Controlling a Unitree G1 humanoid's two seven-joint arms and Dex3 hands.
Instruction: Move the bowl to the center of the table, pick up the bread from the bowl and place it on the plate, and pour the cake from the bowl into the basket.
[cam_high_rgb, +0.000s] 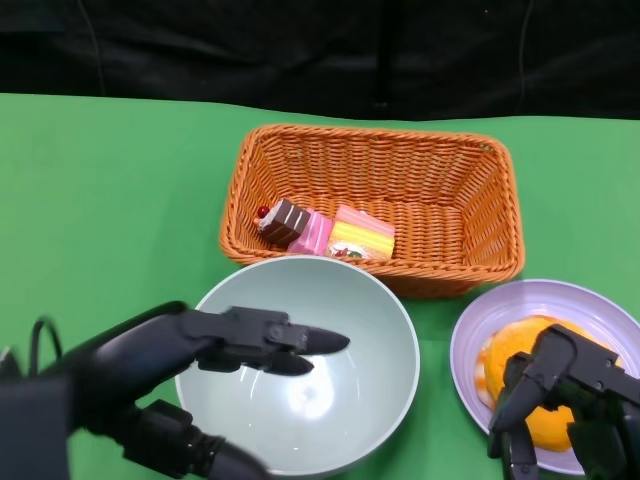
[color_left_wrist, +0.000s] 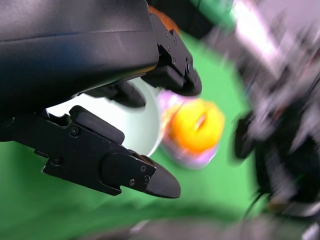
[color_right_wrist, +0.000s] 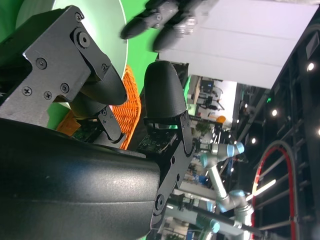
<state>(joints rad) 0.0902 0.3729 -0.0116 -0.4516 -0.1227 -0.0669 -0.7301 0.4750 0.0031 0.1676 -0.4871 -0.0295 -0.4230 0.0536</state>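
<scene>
At the lower left of the head view the left robot hand (cam_high_rgb: 215, 350) reaches across the near rim of the pale green bowl (cam_high_rgb: 385, 330), fingers stretched out over the hollow and a thumb-like part below the rim; it is open and holding nothing, and the blurred left wrist view shows the fingers spread apart with the bowl beyond them. The bowl sits at centre bottom of the frame, empty, its far rim just beside the near wall of the orange wicker basket (cam_high_rgb: 480, 170) in the upper middle. Inside the basket lie the cake (cam_high_rgb: 328, 233) pieces, a chocolate slice and pink and yellow ones, so the pour appears done. At the lower right the lilac plate (cam_high_rgb: 470, 340) carries the orange bread (cam_high_rgb: 515, 350), so that step seems finished too. The right robot hand (cam_high_rgb: 565, 400) hangs over the bread with fingers curled but apart, seemingly holding nothing. All of it rests on the green table (cam_high_rgb: 110, 200). Only the basket's near wall crowds the bowl.
</scene>
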